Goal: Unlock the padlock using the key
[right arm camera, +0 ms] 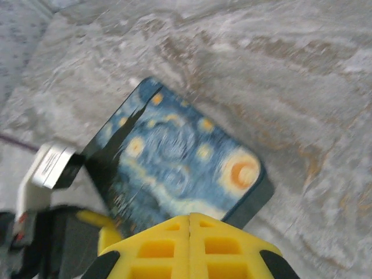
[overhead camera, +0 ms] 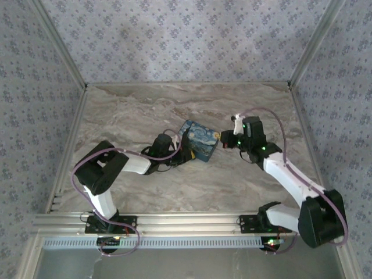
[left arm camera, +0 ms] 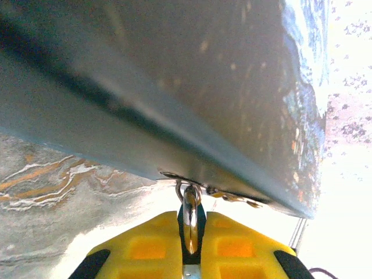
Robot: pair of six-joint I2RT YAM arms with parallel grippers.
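Note:
The blue starry-night tin [overhead camera: 197, 140] lies mid-table, tilted. My left gripper [overhead camera: 183, 153] is at its left edge. In the left wrist view the yellow fingers [left arm camera: 145, 244] are shut on a tiny silvery padlock [left arm camera: 190, 203], seen edge-on, whose loop hooks into the clasp on the tin's [left arm camera: 174, 87] lower rim. My right gripper [overhead camera: 224, 139] hovers just right of the tin. In the right wrist view its fingertips [right arm camera: 189, 218] are pressed together with no gap, over the near edge of the tin's painted lid [right arm camera: 174, 157].
The marble table [overhead camera: 145, 110] has patterned walls on three sides and an aluminium rail along the near edge [overhead camera: 186, 222]. The left arm's wrist [right arm camera: 49, 168] sits at the tin's left end. Small brass-coloured bits [left arm camera: 232, 197] hang by the clasp.

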